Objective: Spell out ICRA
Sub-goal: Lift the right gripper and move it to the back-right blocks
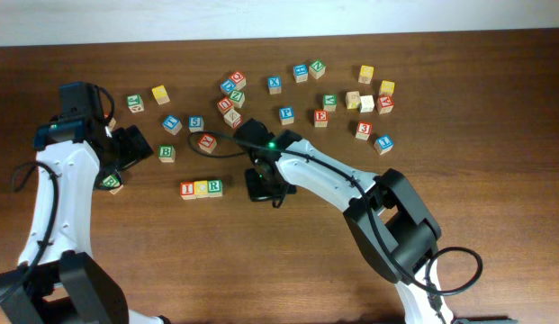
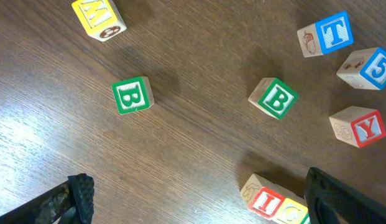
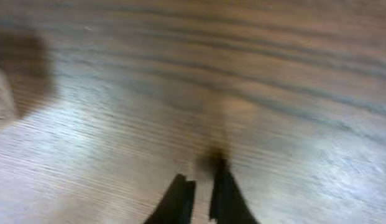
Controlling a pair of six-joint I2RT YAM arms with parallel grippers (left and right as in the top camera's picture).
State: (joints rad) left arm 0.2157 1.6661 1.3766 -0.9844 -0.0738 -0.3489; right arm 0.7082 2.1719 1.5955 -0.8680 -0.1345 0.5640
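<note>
The I point(image 1: 187, 189), C point(image 1: 202, 188) and R point(image 1: 215, 187) cubes sit side by side in a touching row on the surface point(image 1: 504, 135), left of centre, reading I, C, R from left to right in the overhead view. The right claw point(image 1: 261, 186) is low over the wood just beside the row's R end, apart from it. Its fingers are closed together with nothing between them, and the right wrist view shows the two dark tips point(image 3: 180, 199) meeting over bare, blurred wood grain, with a pale smear of a cube point(image 3: 1, 93) at the left edge. The left claw point(image 1: 126, 148) hangs over the left part of the surface with its fingers spread wide and nothing between them. In its wrist view the two fingers point(image 2: 68, 199) frame open wood. Under that camera lie two green B cubes point(image 2: 132, 95), well apart from each other, a yellow cube point(image 2: 99, 17) at the top edge, and a blue T point(image 2: 326, 34), a blue 5 point(image 2: 367, 68) and a red Y point(image 2: 360, 127) at the right. The I and C show again at the bottom of that view, beside the right-hand finger, which hides the R. Many more cubes lie scattered across the upper middle and right of the surface point(image 1: 351, 99). Several of them are red-printed, but the overhead view is too small to tell which is the A.
</note>
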